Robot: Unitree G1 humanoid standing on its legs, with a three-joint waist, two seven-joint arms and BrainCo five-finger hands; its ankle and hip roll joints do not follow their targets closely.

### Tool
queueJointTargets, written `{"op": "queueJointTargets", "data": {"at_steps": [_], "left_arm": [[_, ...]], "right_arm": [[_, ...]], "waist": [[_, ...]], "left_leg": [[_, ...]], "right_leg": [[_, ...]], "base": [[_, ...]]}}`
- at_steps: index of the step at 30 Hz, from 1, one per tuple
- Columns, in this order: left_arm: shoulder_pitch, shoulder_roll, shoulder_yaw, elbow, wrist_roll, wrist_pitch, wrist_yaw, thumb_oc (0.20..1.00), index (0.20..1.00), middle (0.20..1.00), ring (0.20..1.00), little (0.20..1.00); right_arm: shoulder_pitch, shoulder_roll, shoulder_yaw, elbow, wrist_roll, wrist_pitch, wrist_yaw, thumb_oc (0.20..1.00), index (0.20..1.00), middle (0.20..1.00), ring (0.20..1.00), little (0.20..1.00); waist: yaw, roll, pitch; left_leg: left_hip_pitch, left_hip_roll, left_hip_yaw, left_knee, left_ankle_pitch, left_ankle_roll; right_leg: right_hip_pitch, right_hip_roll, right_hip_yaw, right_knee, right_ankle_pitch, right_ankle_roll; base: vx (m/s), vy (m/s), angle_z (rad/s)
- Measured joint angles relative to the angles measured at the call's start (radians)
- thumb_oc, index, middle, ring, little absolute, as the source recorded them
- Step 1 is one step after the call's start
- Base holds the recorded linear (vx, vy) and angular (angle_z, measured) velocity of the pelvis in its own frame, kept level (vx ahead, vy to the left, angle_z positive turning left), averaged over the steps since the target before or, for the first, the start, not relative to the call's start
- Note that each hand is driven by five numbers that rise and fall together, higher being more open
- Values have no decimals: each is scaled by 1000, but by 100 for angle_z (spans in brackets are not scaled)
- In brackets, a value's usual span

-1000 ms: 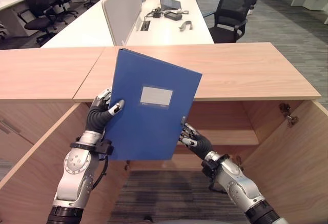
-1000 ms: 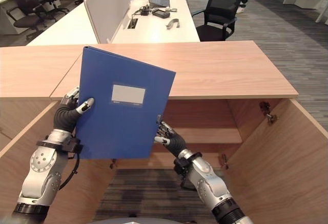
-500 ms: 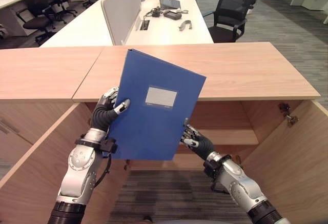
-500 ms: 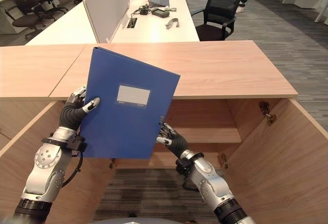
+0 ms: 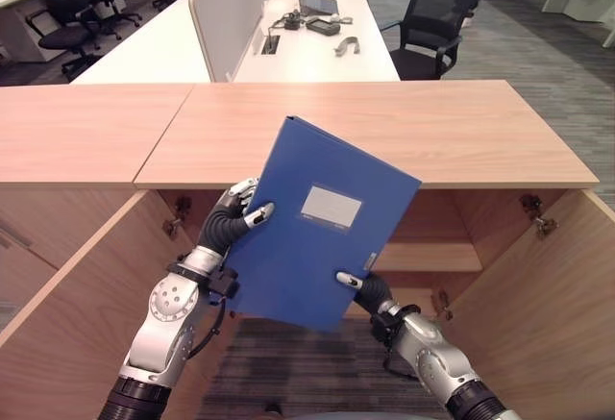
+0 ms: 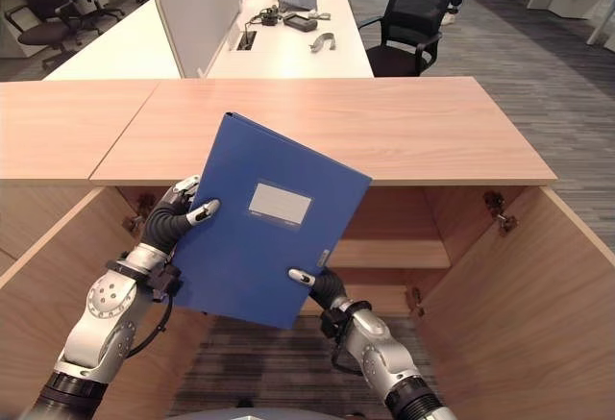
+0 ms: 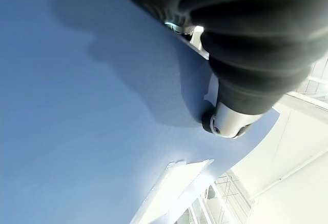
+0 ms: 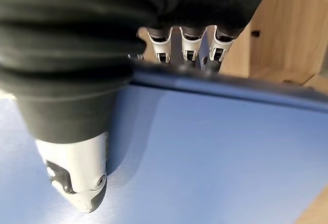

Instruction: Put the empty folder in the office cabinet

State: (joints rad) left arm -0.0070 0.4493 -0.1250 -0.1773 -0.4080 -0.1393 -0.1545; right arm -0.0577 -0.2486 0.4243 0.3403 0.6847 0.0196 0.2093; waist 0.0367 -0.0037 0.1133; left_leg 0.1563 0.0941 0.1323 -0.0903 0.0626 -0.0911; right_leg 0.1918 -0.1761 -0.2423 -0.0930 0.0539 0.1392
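Left hand: at 9 o'clock of the folder, pinching its left edge, thumb on the front cover and fingers curled behind.
Folder: blue, held in the air by the left hand, tilted with its top corner toward 1 o'clock, in front of the open cabinet and not yet inside.
Label: pale rectangle on the cover, at 12 o'clock of centre.
Right hand: at 5 o'clock of the folder, open around its right edge, thumb on the cover and fingers behind.
Cabinet: wooden top at 12 o'clock, doors swung open, shelf at 3 o'clock.
Handling: likely light, being empty; stiff flat board; smooth cover may slip, so pinching opposite edges looks soundest.
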Motion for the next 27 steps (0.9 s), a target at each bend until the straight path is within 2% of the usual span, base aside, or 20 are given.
{"op": "queueJointTargets", "data": {"at_steps": [19,27], "left_arm": [[0,0,3,1,-18,8,24,200,200,200,200,200],[10,-3,15,50,-18,9,29,200,200,200,200,200]], "right_arm": [[-32,13,-7,9,2,-8,-56,1000,1000,1000,1000,1000],[-50,-9,-53,-115,43,-15,-59,1000,1000,1000,1000,1000]], "waist": [[3,0,0],[6,5,2]], "left_leg": [[0,0,-2,0,0,0],[0,0,-2,0,0,0]], "right_leg": [[1,0,-2,0,0,0],[1,0,-2,0,0,0]], "base": [[0,0,0],[0,0,0]]}}
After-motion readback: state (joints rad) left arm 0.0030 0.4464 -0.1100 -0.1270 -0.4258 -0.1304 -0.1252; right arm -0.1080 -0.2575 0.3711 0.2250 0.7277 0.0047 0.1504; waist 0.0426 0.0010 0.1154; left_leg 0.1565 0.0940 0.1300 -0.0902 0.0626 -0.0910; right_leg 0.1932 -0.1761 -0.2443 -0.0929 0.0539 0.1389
